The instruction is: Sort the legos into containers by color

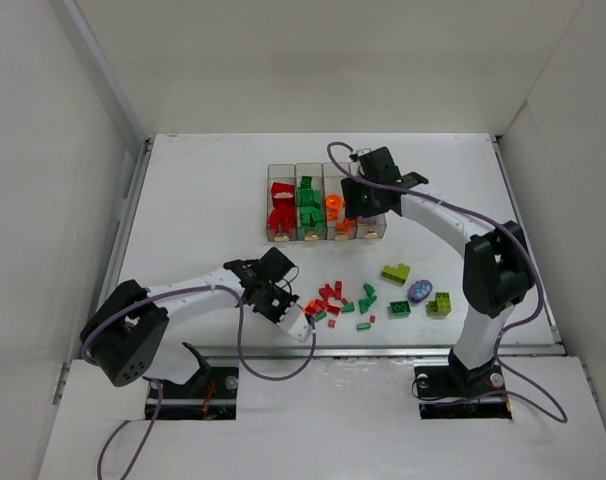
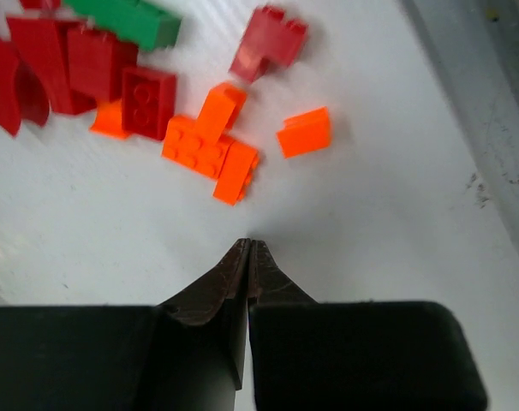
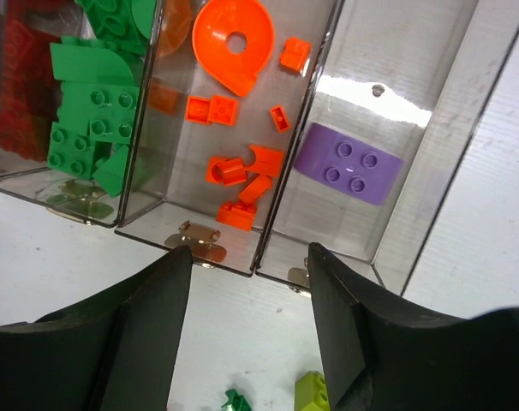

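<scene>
Four joined clear bins (image 1: 266, 203) stand at mid-table: red bricks (image 1: 281, 208), green bricks (image 1: 309, 203), orange bits (image 1: 334, 208), and a purple brick (image 3: 349, 163) in the right-hand one. My right gripper (image 1: 364, 204) hovers open and empty over the near ends of the orange and purple bins; in its wrist view the gripper (image 3: 249, 287) frames the bin edge (image 3: 268, 224). My left gripper (image 1: 304, 326) is shut with nothing visible between its tips (image 2: 248, 246), just short of joined orange bricks (image 2: 210, 151) and a loose orange bit (image 2: 304, 133).
Loose red bricks (image 1: 330, 296) and green bits (image 1: 366, 297) lie in front of the bins. A lime L-piece (image 1: 396, 271), a purple oval (image 1: 420, 291), a green brick (image 1: 400, 308) and a lime brick (image 1: 440, 303) lie to the right. The table's metal front edge (image 2: 491, 103) runs close by.
</scene>
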`<state>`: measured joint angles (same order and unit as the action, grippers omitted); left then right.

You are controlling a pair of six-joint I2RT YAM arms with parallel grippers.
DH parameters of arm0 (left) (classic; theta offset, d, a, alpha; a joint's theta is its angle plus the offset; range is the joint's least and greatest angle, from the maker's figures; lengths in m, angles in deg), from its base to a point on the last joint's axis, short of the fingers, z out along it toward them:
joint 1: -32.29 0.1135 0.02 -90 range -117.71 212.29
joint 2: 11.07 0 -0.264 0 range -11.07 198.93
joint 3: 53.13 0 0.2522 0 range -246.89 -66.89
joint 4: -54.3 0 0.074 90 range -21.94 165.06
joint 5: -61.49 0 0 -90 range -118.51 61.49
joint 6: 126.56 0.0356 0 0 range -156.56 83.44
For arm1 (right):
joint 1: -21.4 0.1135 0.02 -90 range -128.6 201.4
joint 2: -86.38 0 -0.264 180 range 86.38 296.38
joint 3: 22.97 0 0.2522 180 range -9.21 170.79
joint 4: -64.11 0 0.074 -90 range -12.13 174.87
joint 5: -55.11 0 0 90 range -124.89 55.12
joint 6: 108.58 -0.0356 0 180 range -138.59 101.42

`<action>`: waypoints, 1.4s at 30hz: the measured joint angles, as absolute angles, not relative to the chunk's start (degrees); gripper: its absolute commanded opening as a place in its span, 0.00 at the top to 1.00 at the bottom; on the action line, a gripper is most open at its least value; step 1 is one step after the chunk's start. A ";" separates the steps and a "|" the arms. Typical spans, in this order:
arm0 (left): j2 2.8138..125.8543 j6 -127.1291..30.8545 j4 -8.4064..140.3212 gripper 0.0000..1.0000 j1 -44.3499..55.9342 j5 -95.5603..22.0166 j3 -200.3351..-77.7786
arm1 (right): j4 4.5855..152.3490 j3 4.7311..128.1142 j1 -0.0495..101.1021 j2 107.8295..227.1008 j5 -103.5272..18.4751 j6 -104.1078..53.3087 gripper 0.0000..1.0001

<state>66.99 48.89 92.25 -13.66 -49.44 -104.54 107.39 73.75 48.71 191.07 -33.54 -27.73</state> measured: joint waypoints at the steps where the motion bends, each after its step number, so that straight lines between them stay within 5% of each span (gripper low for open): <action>1: 67.43 48.00 92.66 1.00 -12.96 -49.22 -105.10 | 107.28 73.75 48.25 190.63 -34.07 -27.91 0.38; 11: 70.20 45.44 96.18 1.00 -7.30 -49.05 -111.29 | 105.79 73.75 44.64 187.94 -36.29 -28.50 0.38; 13: 70.27 45.53 97.03 0.83 -7.02 -48.96 -111.29 | 105.68 73.75 44.64 187.92 -36.80 -28.50 0.38; 14: 70.40 45.85 97.51 0.63 -6.89 -48.85 -111.29 | 105.68 73.75 44.64 187.92 -36.95 -28.50 0.38; 20: 70.71 48.35 100.97 0.47 -4.96 -48.35 -111.29 | 105.64 73.03 44.62 187.92 -37.48 -28.45 0.38; 24: 70.71 49.26 101.78 0.47 -3.72 -48.56 -111.29 | 105.51 72.39 44.60 187.92 -37.85 -28.48 0.38; 27: 70.71 49.79 101.62 0.58 -3.48 -48.83 -111.22 | 105.47 72.35 44.60 187.92 -37.93 -28.48 0.38; 42: 72.54 49.42 100.44 0.80 -4.33 -52.59 -110.81 | 105.25 72.33 44.60 187.92 -37.96 -28.48 0.38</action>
<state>72.54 49.42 100.44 -4.33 -52.59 -110.81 105.25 72.33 44.60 187.92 -37.96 -28.48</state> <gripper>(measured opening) 0.243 0.622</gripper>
